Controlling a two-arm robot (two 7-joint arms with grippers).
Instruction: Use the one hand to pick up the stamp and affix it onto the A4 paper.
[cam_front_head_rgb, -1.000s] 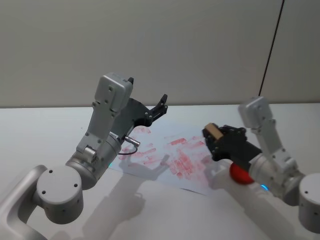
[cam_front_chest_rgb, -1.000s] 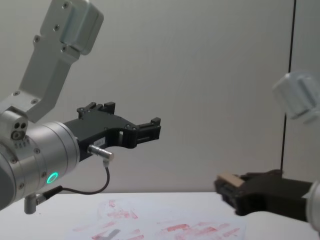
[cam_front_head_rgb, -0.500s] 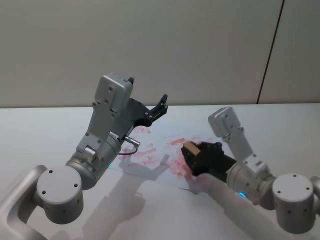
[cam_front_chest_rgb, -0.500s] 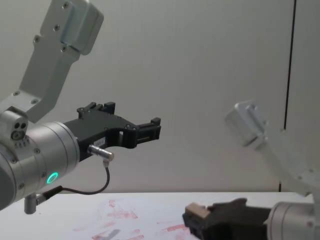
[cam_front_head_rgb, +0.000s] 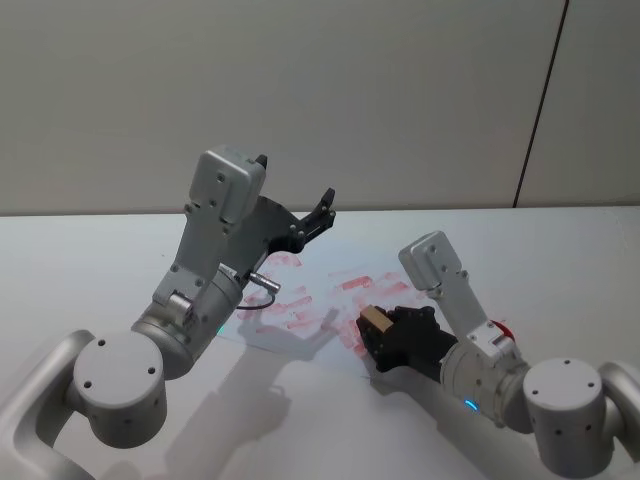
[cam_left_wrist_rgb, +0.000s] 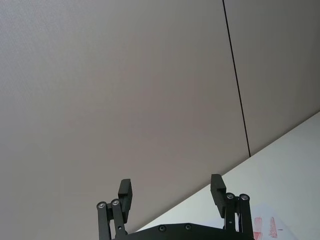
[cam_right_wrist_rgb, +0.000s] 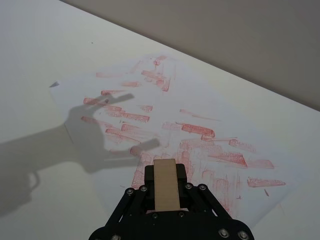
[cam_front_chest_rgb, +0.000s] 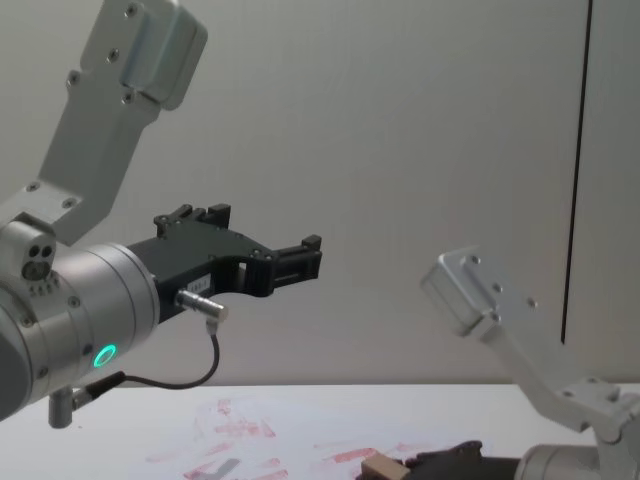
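Low over the near right part of the A4 paper (cam_right_wrist_rgb: 196, 99), the right gripper (cam_front_head_rgb: 375, 322) has its fingers clamped on the wooden stamp (cam_right_wrist_rgb: 167, 184). Its long axis runs out along them, free end toward the red-smudged sheet; contact I cannot tell. Nothing lies between. The left gripper (cam_left_wrist_rgb: 171, 186) hangs raised above the counter (cam_front_head_rgb: 100, 260), fingers wide apart, empty.

No readable text anywhere, A4 paper (cam_right_wrist_rgb: 200, 100) included
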